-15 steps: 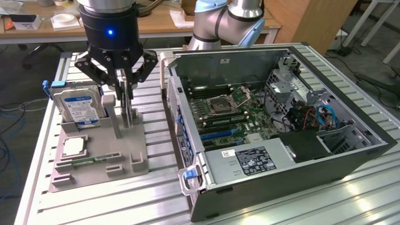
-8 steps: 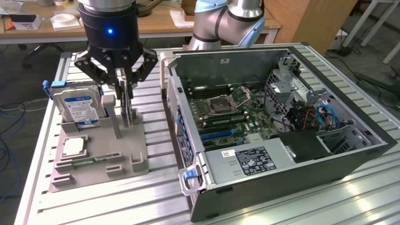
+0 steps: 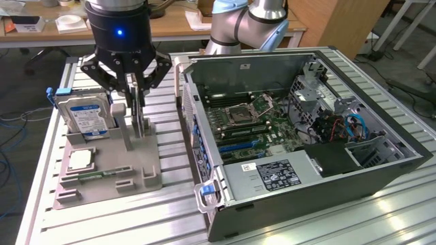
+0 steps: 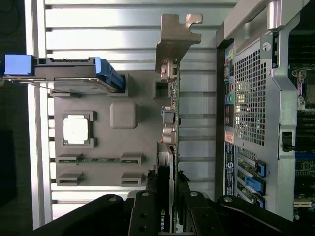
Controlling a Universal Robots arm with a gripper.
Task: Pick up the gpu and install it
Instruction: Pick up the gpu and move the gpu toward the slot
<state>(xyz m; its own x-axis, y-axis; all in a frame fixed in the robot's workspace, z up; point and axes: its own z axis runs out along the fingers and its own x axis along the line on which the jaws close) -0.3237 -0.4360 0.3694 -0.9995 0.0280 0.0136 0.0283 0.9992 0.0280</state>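
The pincer point(image 3: 136, 91) pinches the top edge of the gpu point(image 3: 139, 120), which stands on edge in the grey holder point(image 3: 143, 163) beside the hard drive point(image 3: 85, 115), so a straight, untilted lift should keep its bracket point(image 4: 177, 39) from snagging.

A ribbed aluminium table point(image 3: 381, 219) fills the foreground, glare bright on its slats at five o'clock. A wooden desk point(image 3: 177, 28) runs along twelve o'clock, and a wooden cabinet point(image 3: 340, 25) stands at one. Grey floor point(image 3: 409, 76) shows at three; blue cables point(image 3: 17, 118) trail over it at nine.
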